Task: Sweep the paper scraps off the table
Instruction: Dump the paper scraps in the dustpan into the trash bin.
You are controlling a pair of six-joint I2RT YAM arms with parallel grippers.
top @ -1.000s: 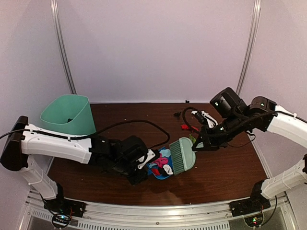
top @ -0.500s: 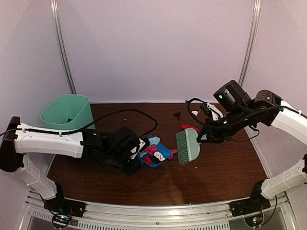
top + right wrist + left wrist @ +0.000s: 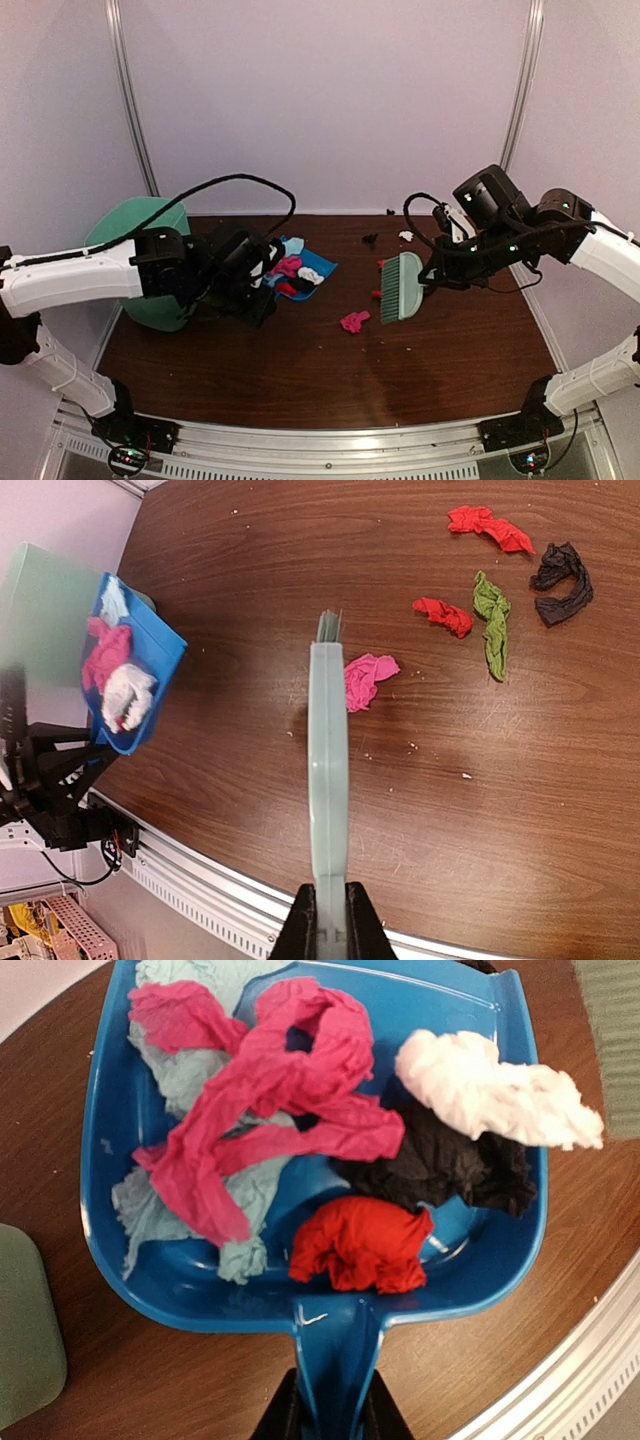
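Paper scraps (image 3: 270,1100) lie in two groups, and no single camera gives you both well. Your left wrist view fills with the blue dustpan (image 3: 100,1160). In it, pink twists lie over pale cyan pieces, with a white wad at the right, a black scrap under it and a red ball nearest the handle. The left gripper (image 3: 330,1415) shows at the bottom edge, its jaws drawn narrow onto the dustpan's handle. From above you make out pale cyan, pink, white and red in that pan. That view does tell you where the pan is: left of centre over the table (image 3: 300,370), just beside the mint-green bin (image 3: 120,225), which the left arm partly covers.

Your right wrist view gives you the loose ones on the wood. A pink scrap (image 3: 365,678) lies near the brush (image 3: 327,760). Farther out are a small red one, a green strip, a black curl and another red piece, all well apart from the dustpan. Overhead, the pink one shows plainly near the brush and the rest are only specks, though you gain a white speck (image 3: 406,236) towards the far edge. The right gripper (image 3: 328,920) has its jaws clamped tight on the handle of the pale green brush, which you see edge-on.
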